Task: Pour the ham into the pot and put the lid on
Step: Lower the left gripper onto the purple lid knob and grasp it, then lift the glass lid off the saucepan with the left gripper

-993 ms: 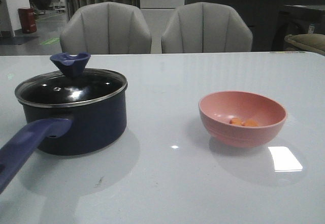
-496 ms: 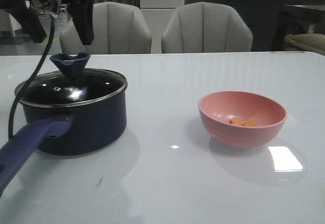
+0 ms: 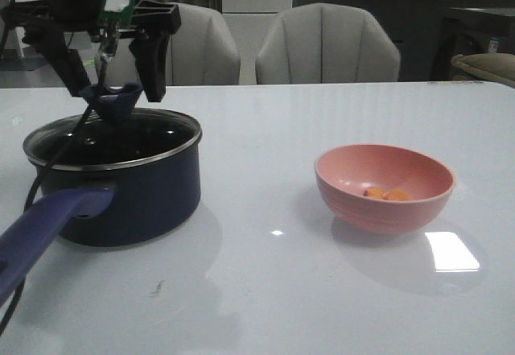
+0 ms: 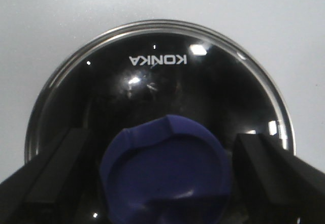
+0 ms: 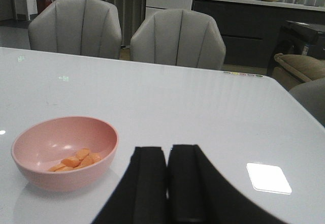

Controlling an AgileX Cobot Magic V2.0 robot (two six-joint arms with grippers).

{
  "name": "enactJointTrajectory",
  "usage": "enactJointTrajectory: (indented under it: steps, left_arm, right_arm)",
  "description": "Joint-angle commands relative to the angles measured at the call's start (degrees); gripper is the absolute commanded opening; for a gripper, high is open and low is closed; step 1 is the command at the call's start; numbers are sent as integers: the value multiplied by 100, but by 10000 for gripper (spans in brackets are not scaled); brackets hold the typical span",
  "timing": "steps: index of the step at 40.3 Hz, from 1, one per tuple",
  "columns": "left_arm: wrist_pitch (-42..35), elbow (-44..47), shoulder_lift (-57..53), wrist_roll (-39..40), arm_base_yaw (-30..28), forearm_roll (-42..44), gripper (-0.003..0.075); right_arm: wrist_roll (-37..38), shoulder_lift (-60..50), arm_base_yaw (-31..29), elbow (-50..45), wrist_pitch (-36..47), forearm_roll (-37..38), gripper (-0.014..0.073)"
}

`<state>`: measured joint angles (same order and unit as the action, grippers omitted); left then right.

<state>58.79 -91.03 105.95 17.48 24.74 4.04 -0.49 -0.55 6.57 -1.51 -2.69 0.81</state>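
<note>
The dark pot [image 3: 121, 194] stands at the left of the white table [image 3: 265, 282], its purple-blue handle [image 3: 44, 230] pointing toward me. The glass lid [image 3: 113, 139] sits on it and also shows in the left wrist view [image 4: 157, 76]. My left gripper [image 3: 113, 73] is open, one finger [image 3: 153, 61] on each side of the lid's knob [image 3: 112, 100], not touching; the knob shows low in the left wrist view [image 4: 165, 176]. The ham [image 3: 385, 194] lies in the pink bowl [image 3: 385, 187] at the right and also shows in the right wrist view [image 5: 76, 160]. My right gripper [image 5: 167, 155] is shut and empty, beside the bowl [image 5: 65, 153].
Two grey chairs [image 3: 326, 45] stand behind the table's far edge. A black cable [image 3: 48, 158] hangs from the left arm down past the pot's handle. A bright light reflection [image 3: 451, 252] lies on the table at the front right.
My left gripper has come into view from the upper left and dropped until its open fingers straddle the lid's knob. The pot, lid and bowl have not moved.
</note>
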Motion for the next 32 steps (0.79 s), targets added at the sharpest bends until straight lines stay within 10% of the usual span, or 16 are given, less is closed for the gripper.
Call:
enactJointTrajectory:
  steps: [1,19,32]
  left_arm:
    - [-85,-185,-199,74,30,-30,584]
    - [33,-185,-185,74,30,-93,366]
    - [33,-541,-274,74,30,-93,351]
  right_arm:
    - [-25,-120,-31,23,481,60,146]
    - [-25,-120,-31,23,481,60,146]
    - [-25,-120,-31,23,481,60,146]
